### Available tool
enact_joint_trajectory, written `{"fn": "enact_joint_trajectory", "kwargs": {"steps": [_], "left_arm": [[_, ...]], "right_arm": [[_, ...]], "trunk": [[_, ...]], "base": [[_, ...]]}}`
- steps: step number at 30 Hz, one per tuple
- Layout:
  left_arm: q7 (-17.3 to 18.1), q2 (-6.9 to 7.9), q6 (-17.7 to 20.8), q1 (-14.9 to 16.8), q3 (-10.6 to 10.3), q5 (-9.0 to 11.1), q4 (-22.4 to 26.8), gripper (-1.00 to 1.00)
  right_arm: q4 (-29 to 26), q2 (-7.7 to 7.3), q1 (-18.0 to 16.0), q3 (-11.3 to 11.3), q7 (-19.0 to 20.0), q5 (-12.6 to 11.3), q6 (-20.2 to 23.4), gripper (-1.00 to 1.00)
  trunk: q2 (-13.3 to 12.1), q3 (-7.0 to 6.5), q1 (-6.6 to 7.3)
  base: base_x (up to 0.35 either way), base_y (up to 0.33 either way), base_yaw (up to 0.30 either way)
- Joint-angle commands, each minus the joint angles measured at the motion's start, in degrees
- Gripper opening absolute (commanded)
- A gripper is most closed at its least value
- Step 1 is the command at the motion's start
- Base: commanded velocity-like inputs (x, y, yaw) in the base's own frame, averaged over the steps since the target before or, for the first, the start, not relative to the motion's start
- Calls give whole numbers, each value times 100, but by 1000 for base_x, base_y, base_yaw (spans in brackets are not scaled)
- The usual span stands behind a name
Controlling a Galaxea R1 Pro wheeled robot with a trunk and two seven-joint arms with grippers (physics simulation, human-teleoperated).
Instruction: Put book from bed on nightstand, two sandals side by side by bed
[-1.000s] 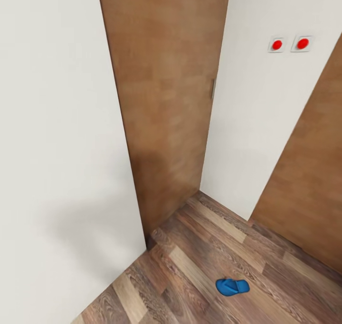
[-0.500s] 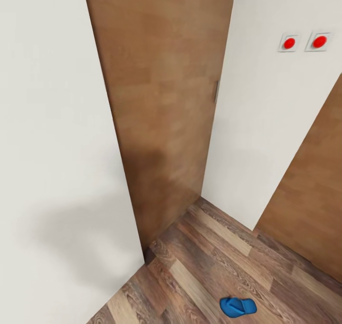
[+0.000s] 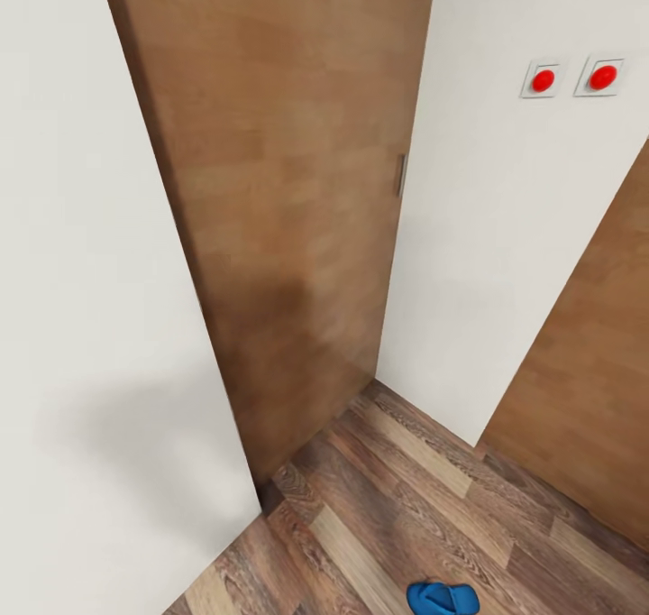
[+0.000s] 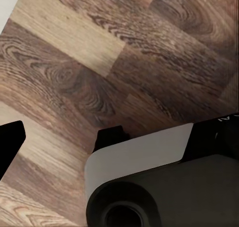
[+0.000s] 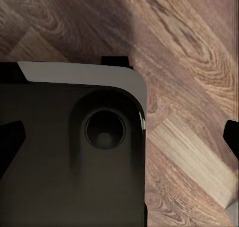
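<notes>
1. One blue sandal (image 3: 442, 598) lies flat on the wood-plank floor (image 3: 379, 507) at the bottom edge of the head view, right of centre, partly cut off by the frame. It sits well apart from any furniture, so it likely counts as not yet placed.
2. A brown wooden door (image 3: 288, 200) fills the upper middle of that view, set between white walls (image 3: 81, 326). Two red round buttons (image 3: 543, 80) sit on the wall at upper right.
3. The bed, the book and the nightstands are not to be seen here, so this looks like a stretch of travel rather than handling.
4. The left wrist view looks down on floor planks with the robot's own dark base (image 4: 164, 187) in the lower right; the right wrist view shows the same base (image 5: 74, 147) at left. The arms probably hang tucked for driving.
5. Dark finger tips (image 4: 10, 137) stand at the frame edges, wide apart; both grippers appear released and hold nothing.
</notes>
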State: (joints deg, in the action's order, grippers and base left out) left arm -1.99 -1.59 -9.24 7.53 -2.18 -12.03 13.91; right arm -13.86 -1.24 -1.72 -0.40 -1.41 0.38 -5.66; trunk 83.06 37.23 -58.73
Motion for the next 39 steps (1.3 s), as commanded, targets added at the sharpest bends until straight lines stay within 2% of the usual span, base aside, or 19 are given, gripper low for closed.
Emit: {"fn": "enact_joint_trajectory", "kwargs": {"steps": [1,33,36,39], "left_arm": [[-21,1,-16,3,-20,-29,-3,100],[-21,1,-16,3,-19,-27,-3,100],[-21,1,-16,3,-19,-27,-3,100],[-21,1,-16,3,-19,-27,-3,100]], "right_arm": [[6,1,-3,-3,-8,4,-18,100],[3,-3,-3,-9,-9,-5,-13,100],[-13,-12,-3,-135,-4,-128,2,100],[-285,-20,-3,-379,-11,-402,35,100]], "trunk": [[2,4,0],[2,4,0],[2,4,0],[2,4,0]], "base": [[3,-257,0],[0,-14,0],[0,0,0],[0,0,0]]}}
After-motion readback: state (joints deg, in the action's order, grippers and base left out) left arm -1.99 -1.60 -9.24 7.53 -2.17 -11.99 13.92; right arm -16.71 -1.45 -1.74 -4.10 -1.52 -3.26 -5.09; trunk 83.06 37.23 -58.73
